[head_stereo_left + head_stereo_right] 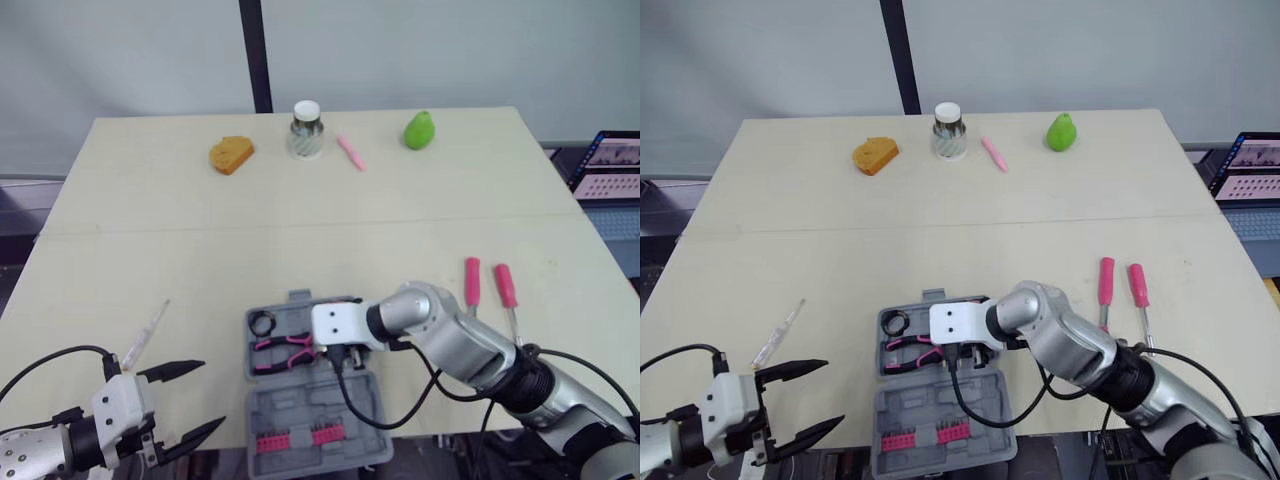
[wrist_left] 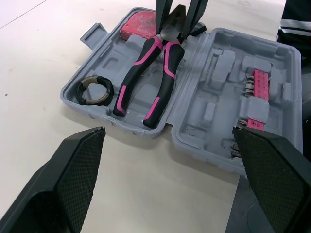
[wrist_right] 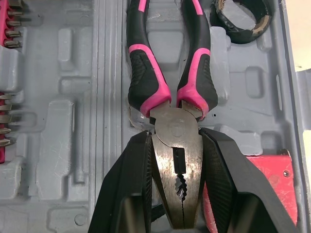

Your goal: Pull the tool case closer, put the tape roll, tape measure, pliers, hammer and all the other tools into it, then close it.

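A cream table (image 1: 150,200) is set against a plain grey wall, and a laptop (image 1: 610,165) can be seen off its right edge. The grey tool case (image 1: 290,405) is laid open at the near edge, directly under the right gripper (image 3: 177,138), so it's about as close in as it gets.

The right gripper is pointed down into the tray half. Its two black fingers are closed against the metal head of the pliers (image 2: 165,73), one on each side. The pink-and-black handles are stretched away from the fingers and rested in the moulded slot.

Just to that gripper's left, the tape roll (image 2: 81,93) is sat in a corner pocket of the same half. Right beside the fingers a red item (image 2: 138,24) is tucked into the case; it's too hidden to be named. In the lid half, nearer the robot than the gripper, pink bit strips (image 2: 257,82) are clipped in.

Well off to the right gripper's right, two screwdrivers (image 1: 472,282) (image 1: 507,287) with pink handles are left on the bare table.

The left gripper (image 1: 205,397) is spread wide with nothing held, and is hung over the near-left edge, well apart from the case. Just beyond it a thin clear tool (image 1: 145,335) is lying on the table.

Far beyond both grippers, along the back edge, a few odds and ends are lined up: a brown bread-like lump (image 1: 231,154), a white-lidded jar (image 1: 307,130), a pink pen (image 1: 351,152) and a green pear (image 1: 420,130).
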